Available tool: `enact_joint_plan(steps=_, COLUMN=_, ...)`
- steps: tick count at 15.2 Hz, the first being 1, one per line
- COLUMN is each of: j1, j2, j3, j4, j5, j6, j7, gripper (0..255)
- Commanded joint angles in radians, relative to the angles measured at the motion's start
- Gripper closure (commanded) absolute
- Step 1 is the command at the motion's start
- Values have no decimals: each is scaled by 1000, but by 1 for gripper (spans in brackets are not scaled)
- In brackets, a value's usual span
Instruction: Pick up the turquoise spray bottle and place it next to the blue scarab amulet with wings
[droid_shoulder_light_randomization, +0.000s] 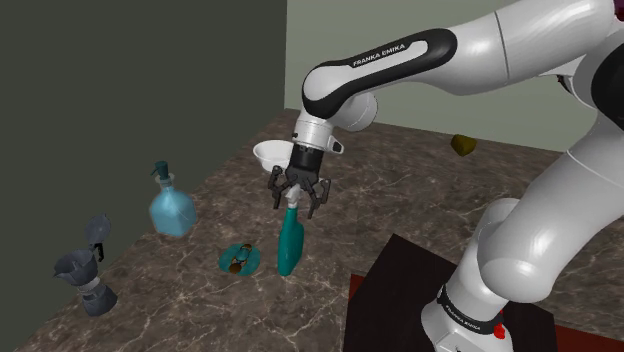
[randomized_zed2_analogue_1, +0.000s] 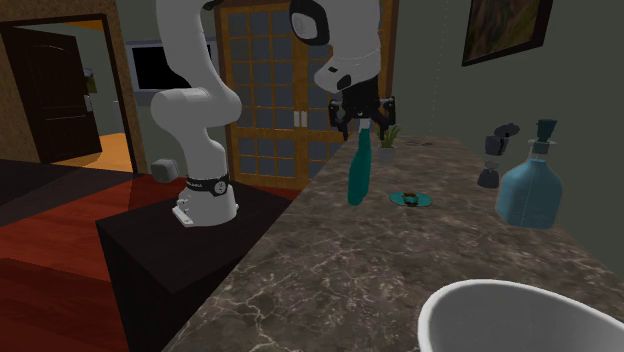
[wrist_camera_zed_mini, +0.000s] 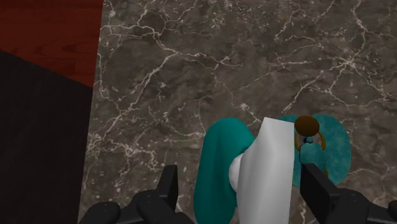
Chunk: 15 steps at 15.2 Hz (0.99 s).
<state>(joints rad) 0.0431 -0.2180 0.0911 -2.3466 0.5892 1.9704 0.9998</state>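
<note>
Gripper (droid_shoulder_light_randomization: 297, 207) hangs spread wide, fingers flanking turquoise spray bottle (droid_shoulder_light_randomization: 291, 248) without touching it.

The black two-finger gripper (randomized_zed2_analogue_1: 365, 126) of the white robot arm (randomized_zed2_analogue_1: 200, 95) is hanging over the dark veined marble countertop (randomized_zed2_analogue_1: 320, 270), its fingers sitting either side of the top of a tall teal spray bottle (randomized_zed2_analogue_1: 357, 178). The bottle is standing on the counter, just beside a flat teal winged scarab amulet (randomized_zed2_analogue_1: 411, 198). Farther along, a grey moka pot (randomized_zed2_analogue_1: 490, 165) and a pale blue pump bottle (randomized_zed2_analogue_1: 528, 195) are standing near the wall.
</note>
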Motion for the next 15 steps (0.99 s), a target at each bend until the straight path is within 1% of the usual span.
enact_joint_plan(steps=1, j1=3, j2=24, j3=5, j4=-42, j5=-5, j6=-8, j7=5, gripper=0)
enact_joint_plan(steps=2, j1=0, j2=20, j3=1, j4=-62, j5=-4, j6=2, j7=-10, gripper=0)
enact_joint_plan(steps=3, j1=0, j2=68, j3=1, j4=-47, j5=1, j6=30, j7=-27, gripper=0)
enact_joint_plan(steps=7, j1=-29, j2=37, j3=-35, j4=36, j5=-47, j6=-94, j7=-8, gripper=0)
enact_joint_plan(steps=15, j1=-28, j2=37, j3=-36, j4=36, j5=-47, j6=-94, j7=-8, gripper=0)
